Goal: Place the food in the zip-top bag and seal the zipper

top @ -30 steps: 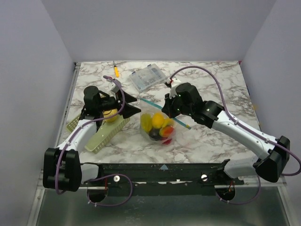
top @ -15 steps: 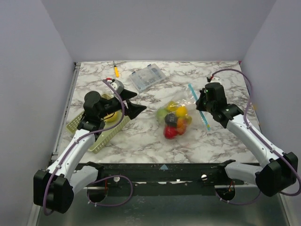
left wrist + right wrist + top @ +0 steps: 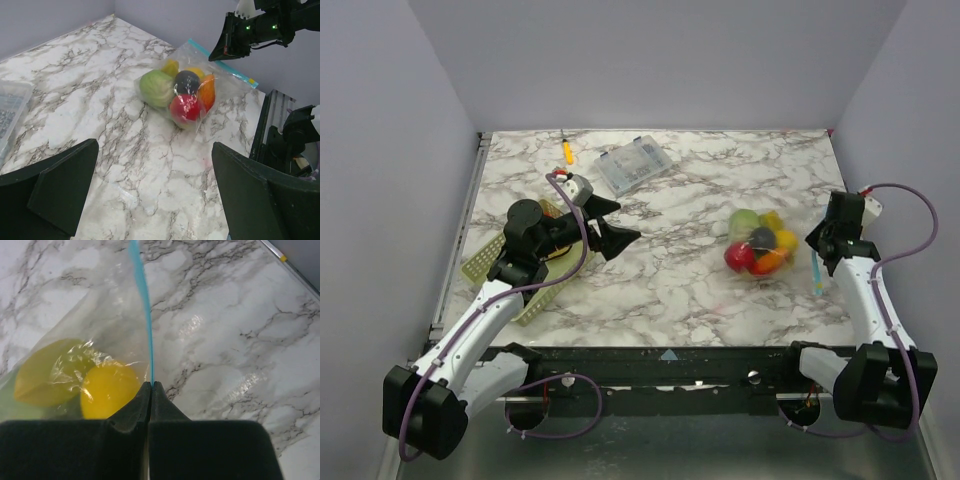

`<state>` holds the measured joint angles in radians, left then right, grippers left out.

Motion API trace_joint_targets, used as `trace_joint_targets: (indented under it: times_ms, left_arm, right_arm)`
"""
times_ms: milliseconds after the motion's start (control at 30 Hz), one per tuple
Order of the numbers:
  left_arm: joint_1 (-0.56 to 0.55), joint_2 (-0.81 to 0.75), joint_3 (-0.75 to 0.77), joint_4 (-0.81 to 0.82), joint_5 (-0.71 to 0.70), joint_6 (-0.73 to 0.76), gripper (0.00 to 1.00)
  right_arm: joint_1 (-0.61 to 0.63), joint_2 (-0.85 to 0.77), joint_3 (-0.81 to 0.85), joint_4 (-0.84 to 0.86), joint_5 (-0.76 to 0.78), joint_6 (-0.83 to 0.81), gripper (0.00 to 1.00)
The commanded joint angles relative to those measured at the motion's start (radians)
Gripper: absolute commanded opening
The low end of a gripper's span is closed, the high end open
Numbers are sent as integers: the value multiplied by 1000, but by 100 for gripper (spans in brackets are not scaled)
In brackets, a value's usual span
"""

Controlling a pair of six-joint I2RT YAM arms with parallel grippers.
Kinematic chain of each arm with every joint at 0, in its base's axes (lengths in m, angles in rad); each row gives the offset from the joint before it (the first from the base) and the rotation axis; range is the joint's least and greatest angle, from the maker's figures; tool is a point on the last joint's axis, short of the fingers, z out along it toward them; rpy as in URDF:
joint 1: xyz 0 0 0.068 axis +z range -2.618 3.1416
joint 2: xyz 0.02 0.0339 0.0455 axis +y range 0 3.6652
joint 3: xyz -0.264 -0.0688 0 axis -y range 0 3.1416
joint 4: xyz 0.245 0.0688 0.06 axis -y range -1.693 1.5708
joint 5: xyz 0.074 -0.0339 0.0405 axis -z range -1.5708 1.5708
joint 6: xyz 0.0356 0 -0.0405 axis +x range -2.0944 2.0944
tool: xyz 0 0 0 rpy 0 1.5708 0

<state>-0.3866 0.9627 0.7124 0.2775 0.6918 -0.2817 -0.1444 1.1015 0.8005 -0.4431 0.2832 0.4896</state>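
Left gripper hangs above the table just right of a green basket, its 2 fingers spread wide with nothing between them. Farther right the bag lies on the table with the food inside. Right gripper is pinched tight on the blue zipper at the bag's right edge.

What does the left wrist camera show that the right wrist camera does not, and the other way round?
Only the left wrist view: the red piece, the dark purple piece, a corner of the clear box, the open left gripper. Only the right wrist view: close up, the right gripper shut on the zipper. Both: the zip-top bag, its zipper, the green piece, yellow food, the right gripper, the table.
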Motion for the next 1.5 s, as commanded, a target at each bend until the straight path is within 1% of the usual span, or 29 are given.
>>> trace_joint_targets:
  times_ms: [0,133,267,300,367,433,467,533,567,600,700,800,867,933,1000,1033,1067,1167,1333,1467]
  left_arm:
    - [-9,-17,22,-7,-25,-16,99]
    - [-14,-27,18,-10,-33,-10,98]
    - [-14,-35,19,-14,-41,-11,98]
    - [-15,-37,19,-12,-44,-14,99]
    - [-15,-39,18,-8,-47,-21,98]
    - [-15,-43,23,-17,-60,-40,99]
    - [-14,-44,30,-24,-70,-50,99]
    - [-14,-42,53,-58,-110,-80,99]
    - [-15,-40,70,-85,-130,-100,99]
    - [-15,-38,99,-121,-160,-124,98]
    - [-15,-28,231,-301,-242,-190,99]
    - [-14,-29,366,-489,-384,-284,98]
    - [-14,-48,438,-570,-451,-333,99]
    - [-14,-86,478,-603,-499,-359,99]
    - [-14,-146,495,-601,-544,-365,99]
    - [-14,-182,496,-593,-560,-358,99]
    - [-14,-219,499,-579,-579,-344,99]
    - [-14,-302,535,-565,-632,-275,98]
    - [-14,-421,590,-544,-727,-176,99]
    - [-14,-491,596,-500,-777,-123,98]
  right_arm:
    - [-25,23,-20,-36,125,62,1]
    - [-72,49,-39,-49,168,101,1]
    - [-77,23,-45,-52,216,109,8]
    - [-77,15,-41,-56,224,104,11]
    - [-77,3,-16,-63,216,71,14]
    - [-77,-3,24,-81,177,34,23]
    - [-77,-6,47,-100,154,27,32]
    - [-74,-17,103,-137,125,19,49]
    - [-70,-27,136,-157,126,13,56]
    - [-63,-38,161,-176,121,0,61]
    - [-1,-84,246,-220,66,-38,65]
    - [100,-108,344,-258,14,-67,68]
    - [144,-120,408,-279,-71,-81,69]
    - [144,-143,465,-278,-213,-84,71]
    - [144,-191,503,-225,-349,-88,80]
    - [144,-214,521,-199,-384,-84,98]
    - [144,-239,540,-174,-412,-77,100]
    - [144,-282,609,-134,-424,-66,100]
    - [144,-302,715,-147,-334,-68,100]
    - [144,-342,718,-111,-286,-72,100]
